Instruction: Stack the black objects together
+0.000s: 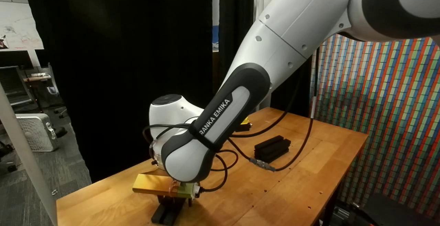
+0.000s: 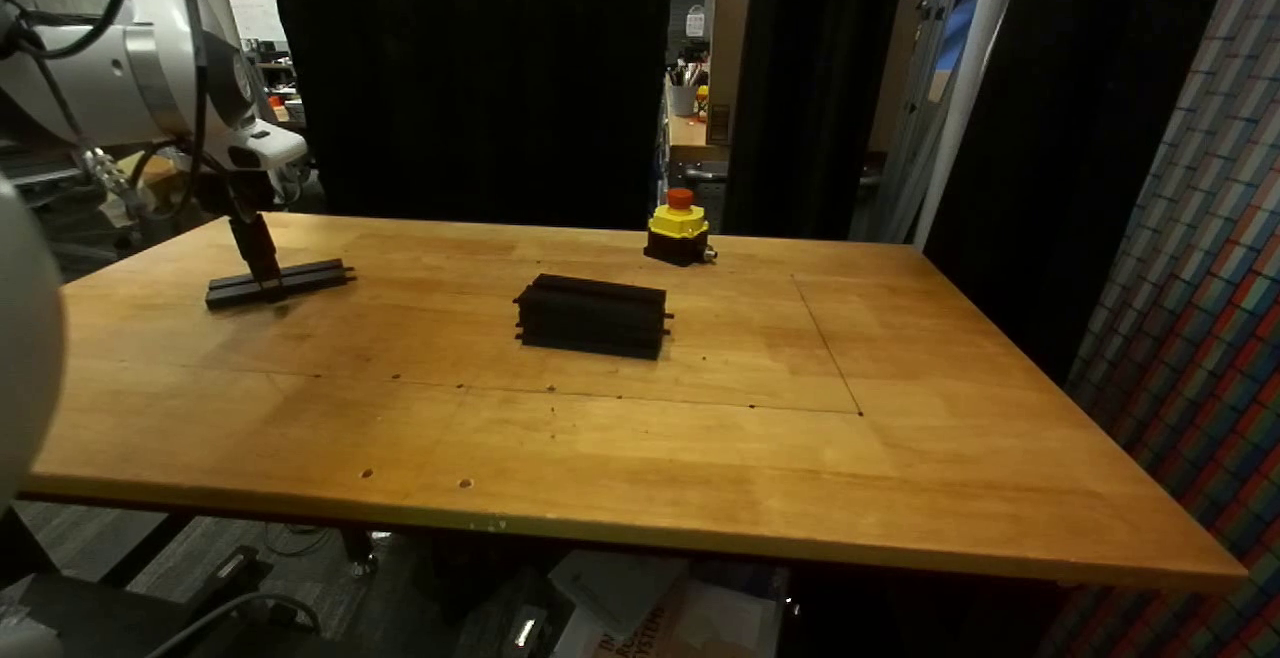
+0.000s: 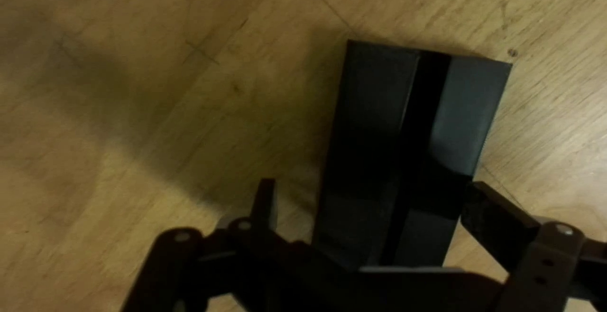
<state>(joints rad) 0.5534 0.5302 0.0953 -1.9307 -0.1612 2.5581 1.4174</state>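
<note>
Tabletop (image 2: pixel 650 458) — bars (image 2: pixel 592 316); beyond — cup (image 2: pixel 683 101) of sticks (image 2: pixel 687 74)

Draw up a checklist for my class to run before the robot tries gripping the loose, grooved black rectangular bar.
Jaws open: ok.
Grooved black rectangular bar between the black fingers: ok in the wrist view.
Bar centred: not ok; looks nearer the finger at that picture's right.
That finger clear of the bar: cannot tell.
Stack of black bars on the wooden table, away from the jaws: ok.
Yellow, red-topped button box apart from the stack: ok.
</note>
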